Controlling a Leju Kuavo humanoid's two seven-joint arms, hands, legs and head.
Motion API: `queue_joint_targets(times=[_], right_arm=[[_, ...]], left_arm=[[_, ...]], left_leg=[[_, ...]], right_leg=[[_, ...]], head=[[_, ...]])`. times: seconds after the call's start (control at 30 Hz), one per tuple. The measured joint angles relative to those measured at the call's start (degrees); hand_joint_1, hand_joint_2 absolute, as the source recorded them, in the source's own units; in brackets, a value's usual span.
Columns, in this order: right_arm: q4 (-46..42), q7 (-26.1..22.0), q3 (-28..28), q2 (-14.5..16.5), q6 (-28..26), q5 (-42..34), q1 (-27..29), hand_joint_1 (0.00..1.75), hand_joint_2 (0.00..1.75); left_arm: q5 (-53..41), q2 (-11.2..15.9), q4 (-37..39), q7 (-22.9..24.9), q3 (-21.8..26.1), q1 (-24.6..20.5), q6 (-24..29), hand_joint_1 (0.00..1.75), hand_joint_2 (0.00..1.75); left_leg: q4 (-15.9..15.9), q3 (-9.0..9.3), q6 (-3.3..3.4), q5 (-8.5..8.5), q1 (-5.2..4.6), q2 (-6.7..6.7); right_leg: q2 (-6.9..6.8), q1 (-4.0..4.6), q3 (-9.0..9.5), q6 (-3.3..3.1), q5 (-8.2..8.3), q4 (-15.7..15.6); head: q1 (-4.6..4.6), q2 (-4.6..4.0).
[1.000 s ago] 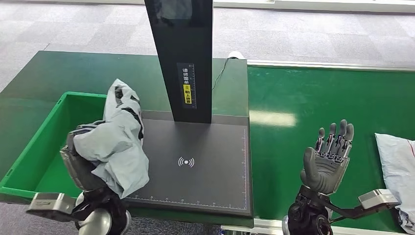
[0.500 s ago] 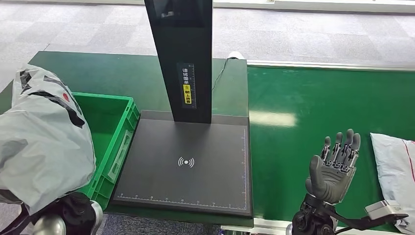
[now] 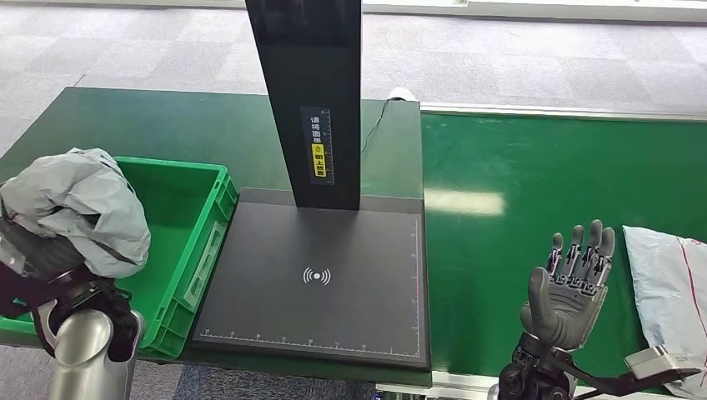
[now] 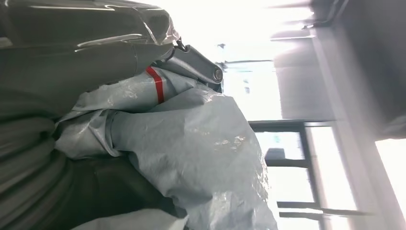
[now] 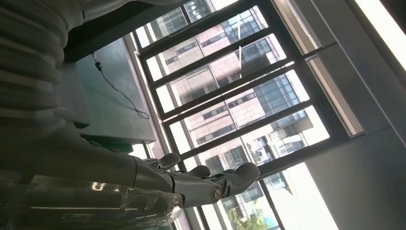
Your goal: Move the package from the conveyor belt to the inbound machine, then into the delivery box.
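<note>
left hand holds grey package | scanner post label: Chinese, unreadable

You can't see all of the left hand: the crumpled grey package covers part of it and hides the near left corner of the green delivery box. A second package is cut off by the head view's right edge.

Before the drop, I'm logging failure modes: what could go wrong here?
The grey package bunched in the left hand sits over the green box's near-left rim, so it may drape over the edge or fall outside. Loose film could also snag on the fingers at release.
</note>
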Motion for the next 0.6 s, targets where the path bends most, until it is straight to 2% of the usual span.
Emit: queue_joint_targets(times=[0.13, 0.33, 0.43, 0.6], right_arm=[[-0.4, 0.5, -0.2, 0.0, 0.5, 0.0, 0.0, 0.0, 1.75], [-0.4, 1.7, -0.2, -0.1, 0.4, -0.4, -1.0, 0.0, 1.75], [-0.4, 2.1, -0.2, -0.4, 0.2, -0.7, -1.8, 0.0, 1.75], [-0.4, 2.3, -0.3, -0.6, 0.1, -0.8, -2.2, 0.0, 1.75]], left_arm=[[-5.7, 0.9, 8.9, 4.4, 4.5, -1.7, -1.8, 1.75, 1.75], [-9.6, 3.2, 20.3, 9.3, 7.2, -5.7, -5.7, 1.75, 1.75], [-10.0, 4.5, 25.6, 10.0, 7.6, -7.9, -6.9, 1.75, 1.75], [-10.2, 5.5, 30.1, 10.1, 7.7, -10.0, -7.0, 1.75, 1.75]], left_leg=[[0.0, -0.02, 0.0, 0.0, 0.0, 0.15], [0.0, -0.05, 0.0, 0.0, -0.01, 0.11], [0.0, -0.03, 0.0, 0.0, -0.01, 0.13], [0.0, -0.03, 0.0, 0.0, 0.0, 0.13]], right_leg=[[0.07, 0.01, -0.04, 0.0, 0.0, 0.0], [0.06, 0.0, -0.04, 0.0, 0.0, 0.0], [0.07, 0.0, -0.03, 0.0, 0.01, 0.0], [0.07, 0.01, -0.03, 0.0, 0.01, 0.0]], head=[[0.01, 0.0], [0.02, 0.0], [0.02, 0.0], [0.02, 0.0]])
